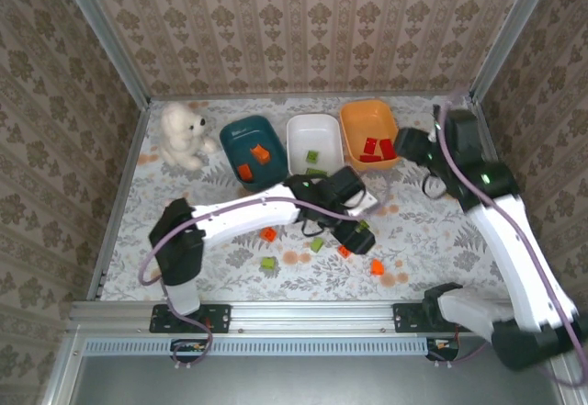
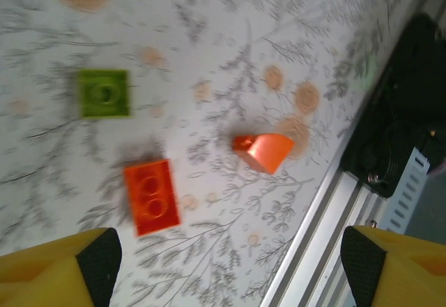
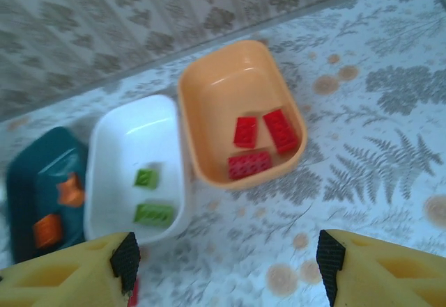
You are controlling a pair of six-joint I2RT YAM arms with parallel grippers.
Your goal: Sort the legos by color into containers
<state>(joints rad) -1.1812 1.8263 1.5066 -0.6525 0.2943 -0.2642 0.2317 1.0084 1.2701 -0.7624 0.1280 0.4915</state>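
In the white dish (image 3: 136, 140), the middle one of three containers set in a row, lie two light green bricks (image 3: 154, 214). The orange dish (image 3: 230, 91), against the white dish on its right, holds three red bricks (image 3: 249, 163). The dark teal dish (image 3: 42, 175), just beside the white dish on its left, holds two orange bricks (image 3: 70, 190). Seven pieces are thus sorted, one colour to a container, and no piece is visibly misplaced.

Outstanding: loose legos lie on the bench (image 1: 441, 240), on the arm-base side of the white dish and well apart from it. The overhead view shows at least five, among them an orange piece (image 1: 267, 233) and a green piece (image 1: 267, 263) below the white dish's left corner.

The left claw (image 2: 223, 272) hangs over the loose group, jaws wide and empty. Under it lie a green brick (image 2: 103, 92), an orange two-stud brick (image 2: 151, 197) and an orange sloped piece (image 2: 263, 151), none touched.

The right claw (image 3: 223, 279) hovers right of the white dish, near the orange dish, jaws wide with nothing between them.

A white plush bear (image 1: 184, 134) sits far left of the white dish, outside the sort.

Assessment: the task appears somewhat past halfway. Green and orange pieces are left to collect, and no loose red one can be confirmed.
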